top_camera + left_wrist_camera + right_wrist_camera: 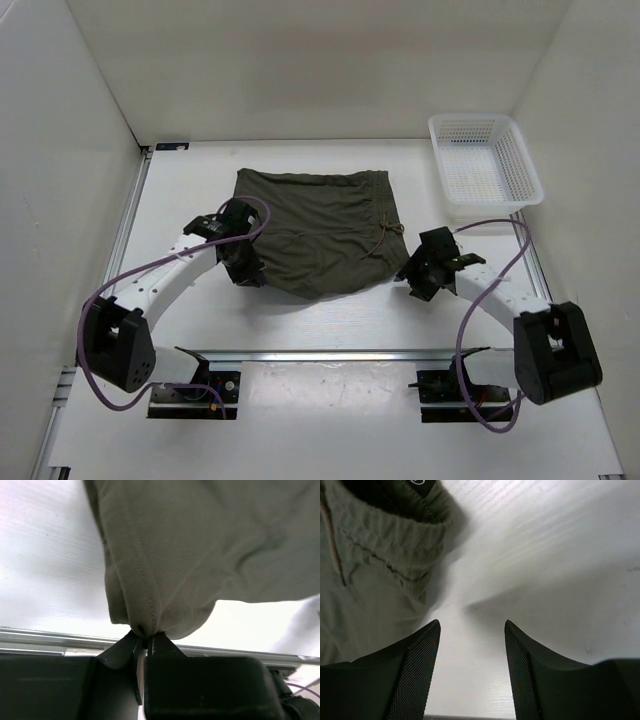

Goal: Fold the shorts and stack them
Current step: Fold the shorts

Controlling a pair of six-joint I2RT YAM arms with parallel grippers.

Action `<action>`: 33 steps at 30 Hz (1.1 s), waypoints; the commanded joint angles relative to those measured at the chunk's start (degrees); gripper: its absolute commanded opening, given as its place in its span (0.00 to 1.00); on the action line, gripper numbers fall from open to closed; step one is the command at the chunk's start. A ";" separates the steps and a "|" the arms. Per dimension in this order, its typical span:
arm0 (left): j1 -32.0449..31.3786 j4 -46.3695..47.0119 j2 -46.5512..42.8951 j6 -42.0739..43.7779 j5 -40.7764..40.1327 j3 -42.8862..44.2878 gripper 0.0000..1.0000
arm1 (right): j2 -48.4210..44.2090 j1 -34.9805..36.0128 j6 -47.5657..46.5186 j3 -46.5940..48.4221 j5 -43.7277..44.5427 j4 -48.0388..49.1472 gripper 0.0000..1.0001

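1. Position of the shorts. The shorts [315, 235] lie on the tabletop [330, 330], about midway between the left and right edges and closer to the far edge than to the near one. They are spread mostly flat, with creases across the middle.

2. Orientation. The ribbed waistband [395, 545] faces the right edge of the tabletop, and the drawstring [386, 232] lies on the fabric just inside it. The leg ends face the left edge, so the long axis runs left to right, roughly parallel to the far edge. The near side of the fabric comes to a blunt point facing the near edge.

3. Left gripper. My left gripper [145, 639] is at the near-left part of the shorts. Its jaws are pressed together on a stitched fold of the olive fabric, which bunches where they pinch it. This fold is raised off the tabletop.

4. Right gripper. My right gripper [471, 630] is just beside the waistband, on its near-right side. Its jaws are spread wide with nothing between them, and bare tabletop shows in the gap. The left finger is near the waistband; whether it touches cannot be determined.

5. Other items. A white mesh basket [527, 168] sits in the far-right corner, apart from the shorts.
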 commanded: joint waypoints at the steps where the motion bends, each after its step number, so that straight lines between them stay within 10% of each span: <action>1: 0.10 -2.02 -3.25 0.80 -2.02 4.04 0.10 | 4.48 -0.08 -0.77 2.52 -1.09 6.37 0.59; 13: 1.86 -3.69 -4.48 1.94 -2.55 4.05 0.10 | 13.81 -0.08 -3.23 8.15 -0.91 9.63 0.00; 21: 3.44 -4.22 -6.15 2.47 -3.08 2.99 0.10 | 4.41 -0.08 -4.99 3.76 1.11 7.34 0.04; 26: 3.44 -4.22 -6.15 3.00 -3.08 3.52 0.10 | 2.81 -0.61 -4.99 1.56 -2.92 10.85 0.58; 33: 3.97 -4.22 -6.15 3.52 -3.60 3.52 0.10 | 13.63 -0.61 -3.06 2.69 -3.83 18.50 0.33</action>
